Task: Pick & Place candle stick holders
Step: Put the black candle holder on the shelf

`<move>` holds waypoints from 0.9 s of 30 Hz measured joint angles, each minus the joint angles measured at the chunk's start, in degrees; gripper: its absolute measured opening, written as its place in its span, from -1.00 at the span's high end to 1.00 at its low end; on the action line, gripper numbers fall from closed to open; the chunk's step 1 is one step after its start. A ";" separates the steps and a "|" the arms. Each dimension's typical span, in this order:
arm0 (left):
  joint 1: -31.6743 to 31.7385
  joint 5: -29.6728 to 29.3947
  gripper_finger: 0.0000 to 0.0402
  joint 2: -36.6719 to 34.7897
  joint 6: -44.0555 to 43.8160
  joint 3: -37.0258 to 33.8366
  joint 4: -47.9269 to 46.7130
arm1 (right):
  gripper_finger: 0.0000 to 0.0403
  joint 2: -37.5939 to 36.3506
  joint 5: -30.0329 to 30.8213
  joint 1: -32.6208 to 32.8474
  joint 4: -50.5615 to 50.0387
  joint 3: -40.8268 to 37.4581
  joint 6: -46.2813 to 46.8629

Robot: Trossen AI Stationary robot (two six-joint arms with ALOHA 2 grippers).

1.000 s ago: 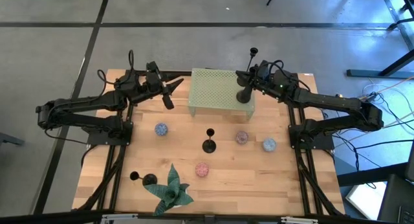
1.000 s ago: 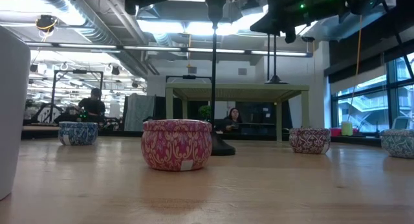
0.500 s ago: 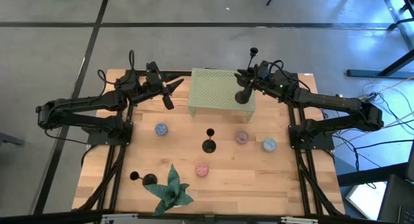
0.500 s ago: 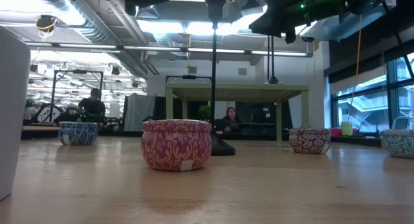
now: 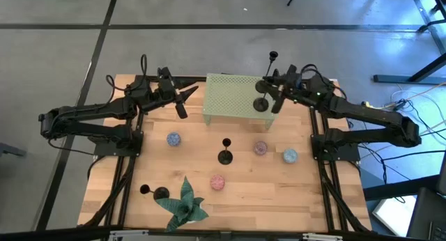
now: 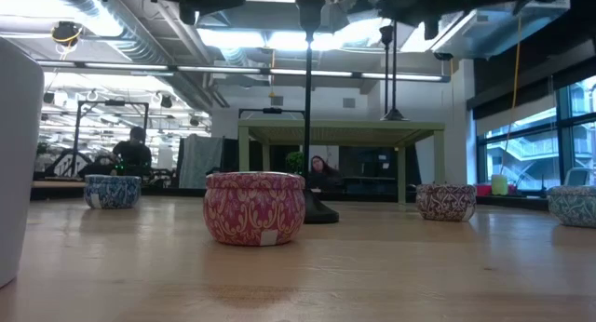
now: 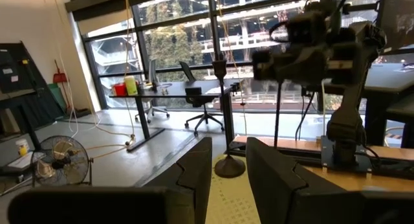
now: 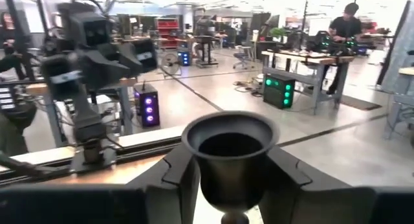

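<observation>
A tall black candle stick holder (image 5: pixel 265 88) stands by its disc base (image 5: pixel 261 105) on the right end of the green mesh stand (image 5: pixel 233 98). My right gripper (image 5: pixel 274 100) is open just to its right. In the right wrist view its fingers (image 8: pixel 176 179) flank the holder's top cup (image 8: pixel 229 146). Another holder (image 5: pixel 225 154) stands mid-table, and a third (image 5: pixel 159 193) stands near the front left. My left gripper (image 5: pixel 186 97) hovers open and holds nothing left of the stand.
Small patterned tins sit on the wood: blue (image 5: pixel 173 138), mauve (image 5: pixel 260 148), blue (image 5: pixel 290 156) and red (image 5: pixel 218 182). A green star-shaped plant (image 5: pixel 185 206) stands at the front left. Behind the table, people sit in the room (image 6: pixel 321 171).
My right gripper has opened and let go of the tall holder's stem. It has drawn back toward the table's right edge and risen a little. The holder stays upright on the green stand.
</observation>
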 joint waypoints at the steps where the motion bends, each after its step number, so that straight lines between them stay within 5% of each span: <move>1: 0.00 0.00 0.55 0.00 -0.02 0.00 -0.37 | 0.37 -1.10 0.00 0.47 -1.07 0.00 -0.36; 12: -0.02 6.11 0.55 0.00 -0.13 -0.02 -1.25 | 0.37 -9.50 -0.61 7.03 -8.52 -0.02 -7.09; 27: -0.02 6.80 0.54 0.00 -1.51 -0.02 -0.75 | 0.37 -5.68 0.57 7.20 -6.37 -0.02 -10.57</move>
